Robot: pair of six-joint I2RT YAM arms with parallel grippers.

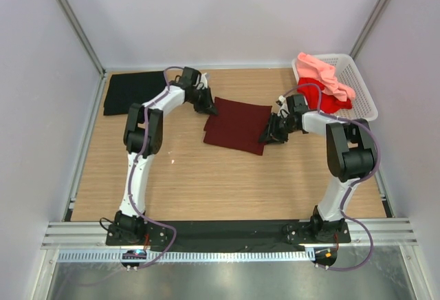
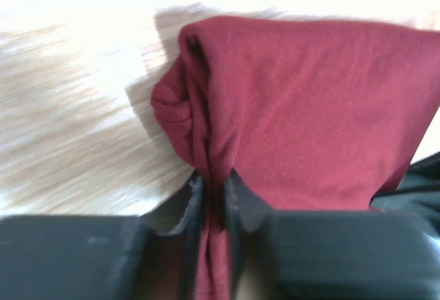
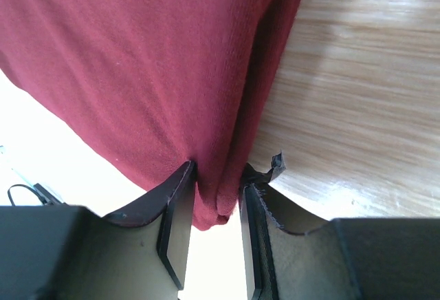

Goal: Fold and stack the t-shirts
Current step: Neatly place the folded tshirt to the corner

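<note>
A dark maroon t-shirt (image 1: 237, 124) lies folded into a rectangle in the middle of the wooden table. My left gripper (image 1: 208, 106) is at its far left corner. In the left wrist view the gripper (image 2: 214, 183) is shut on a bunched fold of the maroon cloth (image 2: 309, 107). My right gripper (image 1: 269, 135) is at the shirt's near right corner. The right wrist view shows that gripper (image 3: 216, 183) opening around the folded maroon edge (image 3: 137, 59). A black t-shirt (image 1: 134, 92) lies folded flat at the back left. The salmon pink t-shirt (image 1: 323, 73) and the bright red t-shirt (image 1: 320, 97) are crumpled in the basket.
The white lattice basket (image 1: 362, 83) stands at the back right corner, close behind my right arm. Pale walls enclose the table on three sides. Bare wood (image 1: 206, 183) stretches between the maroon shirt and the arm bases.
</note>
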